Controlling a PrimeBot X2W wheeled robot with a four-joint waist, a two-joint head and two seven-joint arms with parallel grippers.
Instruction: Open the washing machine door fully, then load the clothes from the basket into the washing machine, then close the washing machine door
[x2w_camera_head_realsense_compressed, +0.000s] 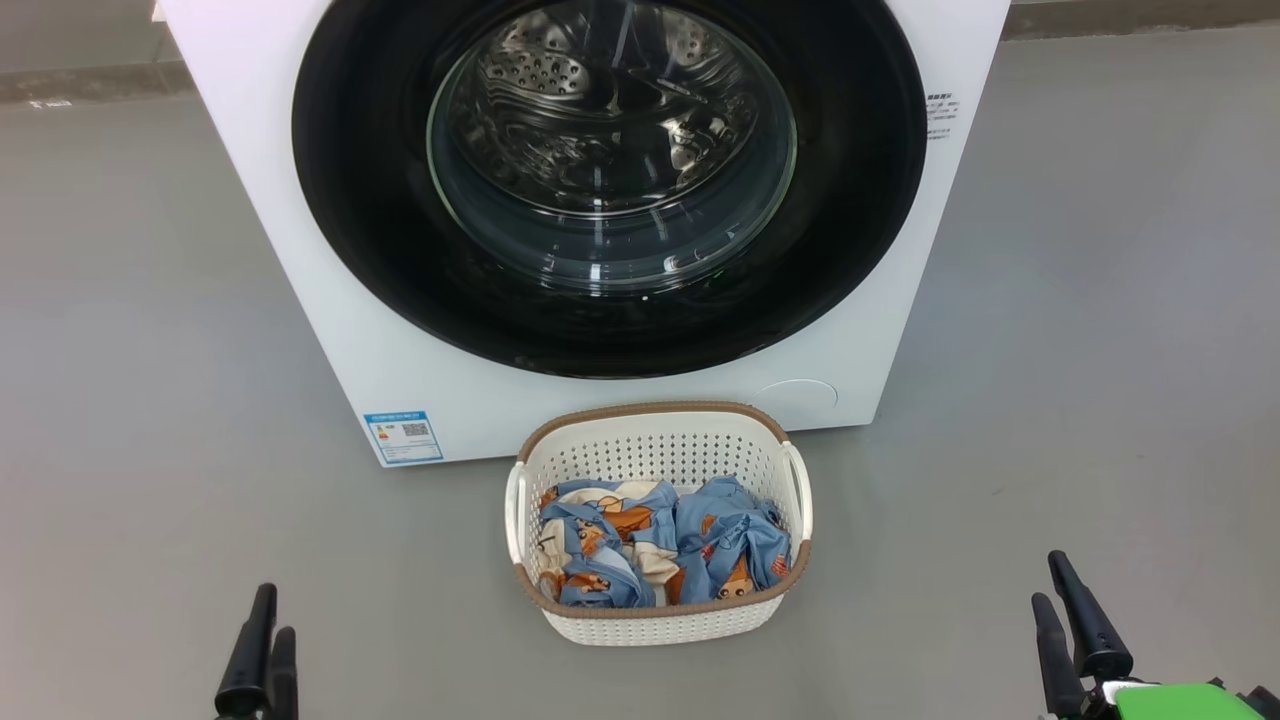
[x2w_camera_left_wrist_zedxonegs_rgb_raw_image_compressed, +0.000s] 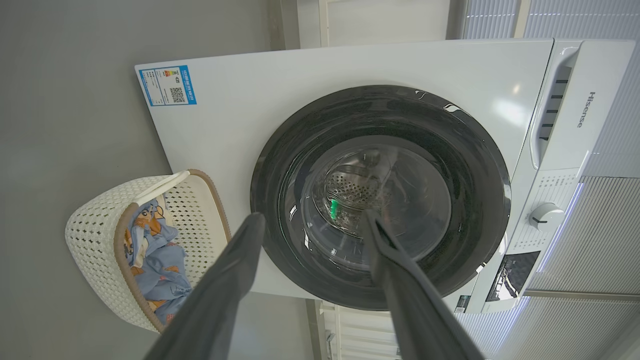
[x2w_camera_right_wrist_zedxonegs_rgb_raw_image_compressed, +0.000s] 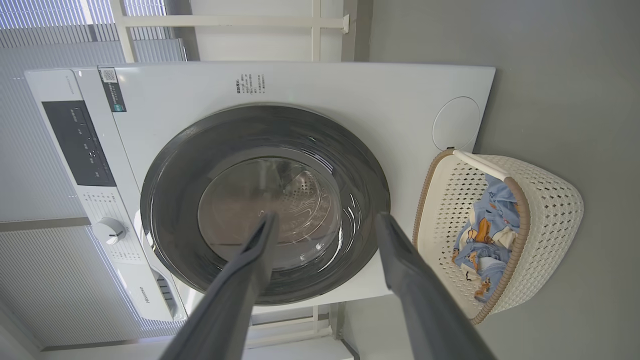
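Door check: large round black-rimmed glass door (x2w_camera_head_realsense_compressed: 610, 150) sits shut, flush on white front-loading washing machine (x2w_camera_head_realsense_compressed: 370, 350). Left hand (x2w_camera_head_realsense_compressed: 276, 612) and right hand (x2w_camera_head_realsense_compressed: 1049, 577), both spread and empty, hang well short of machine front, flanking cream perforated plastic basket (x2w_camera_head_realsense_compressed: 650, 408); neither judged nearer.

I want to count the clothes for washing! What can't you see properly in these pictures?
Head view: the clothes lie bunched in the basket, hiding their number and its bottom.
Head view: the washing machine is cut off by the upper edge.
Head view: the sticker is too small to read.
Left wrist view: reflections on the washing machine door blur what's inside.
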